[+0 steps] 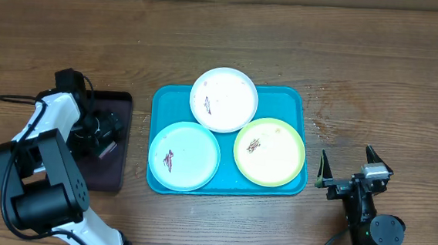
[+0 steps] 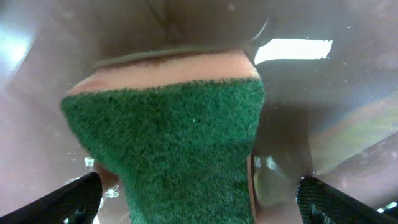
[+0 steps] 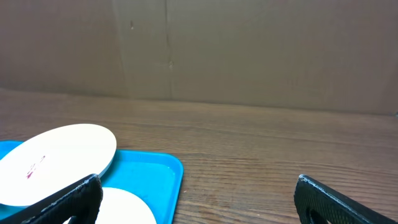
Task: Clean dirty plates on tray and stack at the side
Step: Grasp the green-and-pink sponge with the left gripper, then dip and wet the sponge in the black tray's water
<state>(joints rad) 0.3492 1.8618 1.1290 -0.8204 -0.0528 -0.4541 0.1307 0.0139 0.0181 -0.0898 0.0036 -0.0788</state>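
The turquoise tray (image 1: pixel 300 105) holds three plates with red-brown smears: a white plate (image 1: pixel 224 100) at the back, a pale blue plate (image 1: pixel 184 156) at the front left and a yellow-green plate (image 1: pixel 269 151) at the front right. My left gripper (image 1: pixel 101 133) hangs low over the dark maroon tray. In the left wrist view it (image 2: pixel 198 186) is open, with a green-topped sponge (image 2: pixel 180 143) between its fingers and gaps on both sides. My right gripper (image 1: pixel 347 166) is open and empty, just right of the turquoise tray. The right wrist view shows its fingers (image 3: pixel 198 186), the tray corner (image 3: pixel 158 171) and the white plate (image 3: pixel 56 162).
The dark maroon tray (image 1: pixel 111 169) lies left of the turquoise tray, with a narrow gap of wooden table (image 1: pixel 362 63) between them. A cardboard wall (image 3: pixel 249 50) stands behind the table. A black cable (image 1: pixel 16 98) runs by the left arm.
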